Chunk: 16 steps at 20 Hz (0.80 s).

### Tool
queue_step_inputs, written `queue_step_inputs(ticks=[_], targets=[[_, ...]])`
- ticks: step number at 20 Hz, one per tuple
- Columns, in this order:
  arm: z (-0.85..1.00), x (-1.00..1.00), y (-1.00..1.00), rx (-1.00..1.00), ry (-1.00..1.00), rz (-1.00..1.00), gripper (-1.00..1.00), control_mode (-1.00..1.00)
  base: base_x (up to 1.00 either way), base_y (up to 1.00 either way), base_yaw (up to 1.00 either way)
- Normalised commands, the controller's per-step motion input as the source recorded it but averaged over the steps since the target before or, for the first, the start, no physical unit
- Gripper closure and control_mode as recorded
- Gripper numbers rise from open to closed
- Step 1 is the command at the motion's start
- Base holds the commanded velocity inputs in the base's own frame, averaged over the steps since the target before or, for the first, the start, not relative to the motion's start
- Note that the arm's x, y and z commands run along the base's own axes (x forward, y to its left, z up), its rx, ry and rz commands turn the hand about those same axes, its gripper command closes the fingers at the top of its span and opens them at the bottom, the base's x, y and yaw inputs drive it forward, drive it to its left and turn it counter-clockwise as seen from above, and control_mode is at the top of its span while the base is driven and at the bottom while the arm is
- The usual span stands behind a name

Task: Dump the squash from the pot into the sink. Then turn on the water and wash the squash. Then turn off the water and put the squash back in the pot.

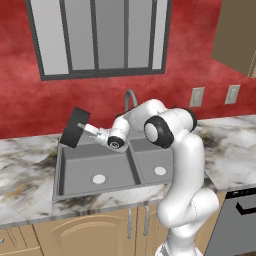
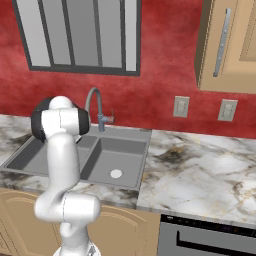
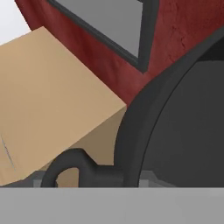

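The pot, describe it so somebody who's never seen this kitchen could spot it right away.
Find the grey double sink set in the marble counter below the window. Above its back left corner, the gripper holds the pot tipped on edge. It is the one round black thing there, far darker than the basins.

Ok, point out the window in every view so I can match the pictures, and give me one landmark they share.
Left base view: the window is top centre, above the faucet.
Right base view: the window is top left, above the sink.
Hand view: its tilted lower corner is at top centre, above the pot.
Shared landmark: the red wall around it.
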Motion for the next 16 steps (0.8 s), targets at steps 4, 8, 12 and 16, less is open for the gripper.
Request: queue_step_inputs(ticks=[4, 8, 12, 16], targets=[[0.0, -0.01, -0.1, 0.1, 0.0, 0.07, 1.0, -1.0, 0.0, 0.0, 0.0], [0.0, -0.03, -0.14, 0.08, 0.0, 0.06, 1.0, -1.0, 0.0, 0.0, 0.0], [0.0, 0.0, -0.16, 0.07, 0.0, 0.04, 1.0, -1.0, 0.0, 0.0, 0.0], [-0.03, 0.0, -0.14, 0.06, 0.0, 0.03, 1.0, -1.0, 0.0, 0.0, 0.0]])
